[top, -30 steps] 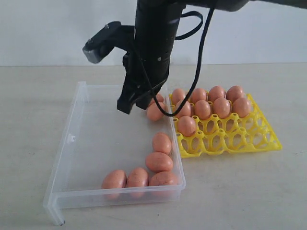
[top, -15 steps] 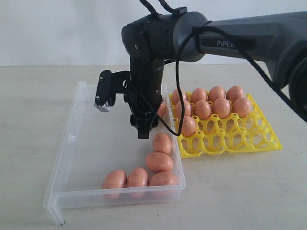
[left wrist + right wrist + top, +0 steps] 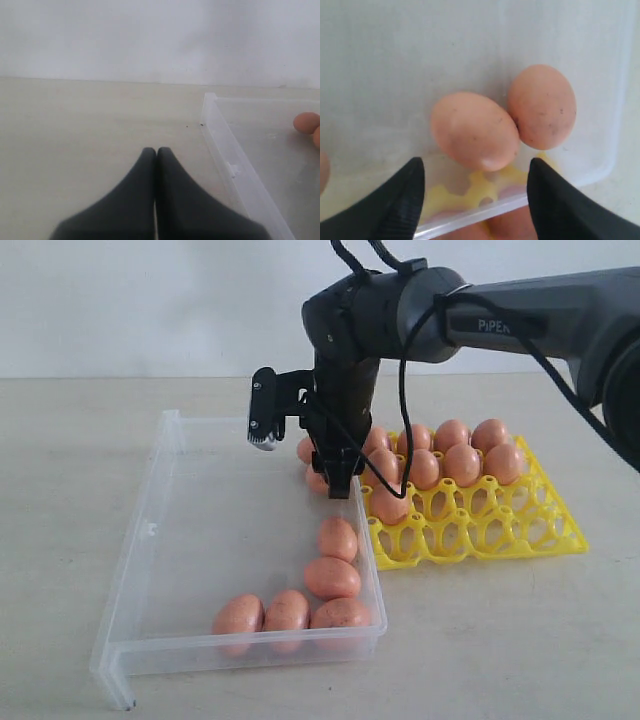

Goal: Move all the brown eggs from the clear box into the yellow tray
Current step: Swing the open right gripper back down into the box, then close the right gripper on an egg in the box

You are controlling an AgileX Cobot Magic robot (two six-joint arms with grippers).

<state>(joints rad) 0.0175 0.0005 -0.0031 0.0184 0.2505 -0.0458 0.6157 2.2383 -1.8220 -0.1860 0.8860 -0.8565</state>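
The clear box point(image 3: 140, 540) lies on the table with the yellow tray point(image 3: 520, 535) against its right side. Several brown eggs point(image 3: 332, 577) lie along the box's near right side. Two more brown eggs point(image 3: 474, 130) touch each other in its far right corner. Several eggs point(image 3: 462, 462) sit in the tray's far cups. My right gripper point(image 3: 340, 480) hangs open just over the two corner eggs, its fingertips point(image 3: 415, 170) on either side of one and holding nothing. My left gripper point(image 3: 155, 150) is shut and empty, above bare table beside the box's wall point(image 3: 225, 150).
The tray's near rows of cups point(image 3: 500, 530) hold only one egg, at the end next to the box. Pale tabletop point(image 3: 80, 460) stretches to the left of the box and in front of it. A white wall point(image 3: 150, 300) stands behind the table.
My right arm has swung from over the middle of the box to the right and farther back, towards the two eggs in the far right corner.
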